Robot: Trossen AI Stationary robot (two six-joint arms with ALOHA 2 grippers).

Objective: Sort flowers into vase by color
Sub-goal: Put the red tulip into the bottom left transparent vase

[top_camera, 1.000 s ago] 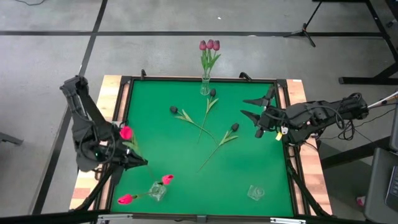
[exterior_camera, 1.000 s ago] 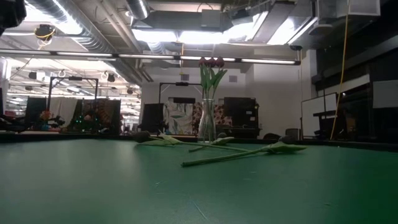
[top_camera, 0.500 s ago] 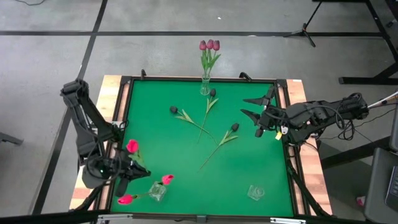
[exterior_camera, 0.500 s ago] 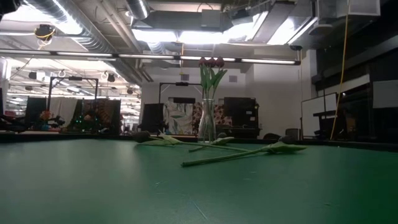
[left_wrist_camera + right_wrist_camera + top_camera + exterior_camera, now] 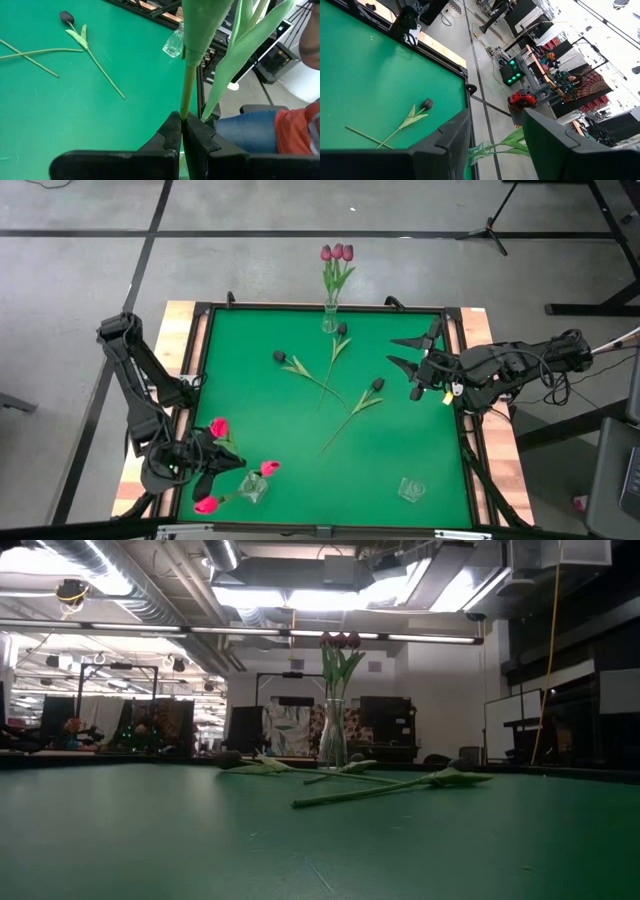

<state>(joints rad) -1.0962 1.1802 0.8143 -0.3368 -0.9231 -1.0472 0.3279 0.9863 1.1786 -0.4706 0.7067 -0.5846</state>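
Observation:
My left gripper (image 5: 233,462) is over the table's near left corner, shut on a pink-red tulip whose head (image 5: 218,427) shows beside it. Just to its right a small glass vase (image 5: 252,487) holds two pink-red tulips (image 5: 269,468). A tall vase (image 5: 330,320) at the far edge holds three mauve tulips (image 5: 337,253) (image 5: 338,640). Three near-black tulips (image 5: 377,384) lie flat on the green mat (image 5: 390,785). My right gripper (image 5: 408,352) hangs open over the table's right side, touching nothing. My left gripper pinches the pink-red tulip's green stem (image 5: 184,111) between its two shut fingers (image 5: 172,132), below the leaves (image 5: 240,47). The fingers lie across the stem. The tulip is lifted clear of the table and rises from the fingers, head uppermost.
An empty glass vase (image 5: 411,490) stands near the table's near right corner. A raised black frame (image 5: 205,330) edges the mat. A seated person in jeans and an orange top (image 5: 280,130) shows beyond the table in the left wrist view. The near-black tulips lie at the centre.
My left gripper has carried the pink-red tulip toward the table's near edge and a little rightward, closing on the vase with the two pink-red tulips. It has stayed shut on the stem. My right arm has kept still.

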